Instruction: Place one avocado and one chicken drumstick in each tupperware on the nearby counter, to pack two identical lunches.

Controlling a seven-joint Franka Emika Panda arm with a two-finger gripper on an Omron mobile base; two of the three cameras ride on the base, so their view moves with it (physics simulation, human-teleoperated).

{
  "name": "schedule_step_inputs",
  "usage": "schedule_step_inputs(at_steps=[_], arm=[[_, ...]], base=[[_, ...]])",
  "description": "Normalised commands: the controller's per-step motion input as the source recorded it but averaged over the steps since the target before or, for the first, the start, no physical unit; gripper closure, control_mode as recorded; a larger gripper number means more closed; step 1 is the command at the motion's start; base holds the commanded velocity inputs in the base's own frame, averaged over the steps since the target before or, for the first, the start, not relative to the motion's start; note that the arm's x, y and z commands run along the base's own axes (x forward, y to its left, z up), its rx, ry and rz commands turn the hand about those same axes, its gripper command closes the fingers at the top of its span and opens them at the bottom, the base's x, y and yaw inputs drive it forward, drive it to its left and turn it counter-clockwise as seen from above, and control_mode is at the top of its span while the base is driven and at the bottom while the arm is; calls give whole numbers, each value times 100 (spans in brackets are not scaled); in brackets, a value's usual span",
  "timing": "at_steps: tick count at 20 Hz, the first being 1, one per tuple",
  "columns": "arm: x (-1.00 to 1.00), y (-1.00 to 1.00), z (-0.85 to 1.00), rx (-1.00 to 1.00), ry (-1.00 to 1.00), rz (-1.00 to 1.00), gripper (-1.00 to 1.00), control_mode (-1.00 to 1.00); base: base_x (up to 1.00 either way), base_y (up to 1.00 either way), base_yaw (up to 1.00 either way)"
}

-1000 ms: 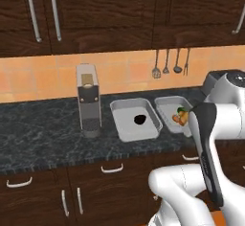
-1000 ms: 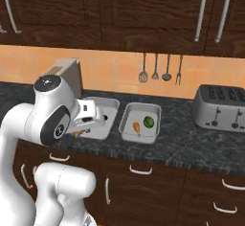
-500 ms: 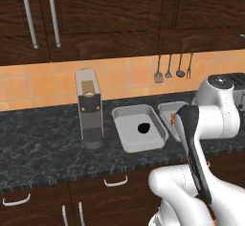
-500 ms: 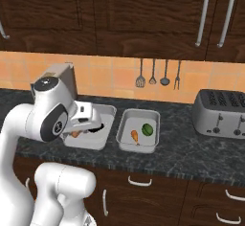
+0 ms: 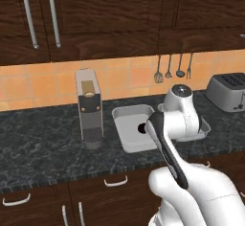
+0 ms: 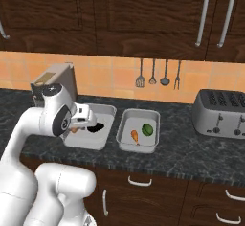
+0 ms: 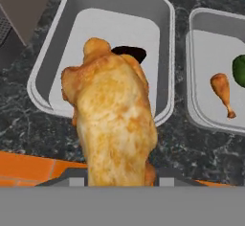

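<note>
You have the chicken drumstick (image 7: pixel 112 124) gripped between the fingers, held above the front rim of the left tupperware (image 7: pixel 57 52), which puts it in line for a drop into that tray. A dark avocado (image 7: pixel 129 53) already lies inside it, so this piece would complete that lunch. The right tupperware (image 7: pixel 198 67) sits just beside it on the worktop (image 7: pixel 191 148) and holds a small drumstick (image 7: pixel 223 93) and a green avocado (image 7: pixel 240 69). Your drumstick looks golden-brown, lumpy and roasted, with its knobby end pointing away from the hand.

Glossy marbled stone counter (image 6: pixel 182 153)
</note>
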Motion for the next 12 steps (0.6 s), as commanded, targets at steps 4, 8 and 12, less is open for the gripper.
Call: schedule_step_inputs(at_steps=[4,8,12], arm=[[79,8,-56,1,33,3,100,-100],[22,0,-31,1,21,10,100,-100],[15,21,0,11,-7,10,100,-100]], base=[[0,0,0],[0,0,0],[0,0,0]])
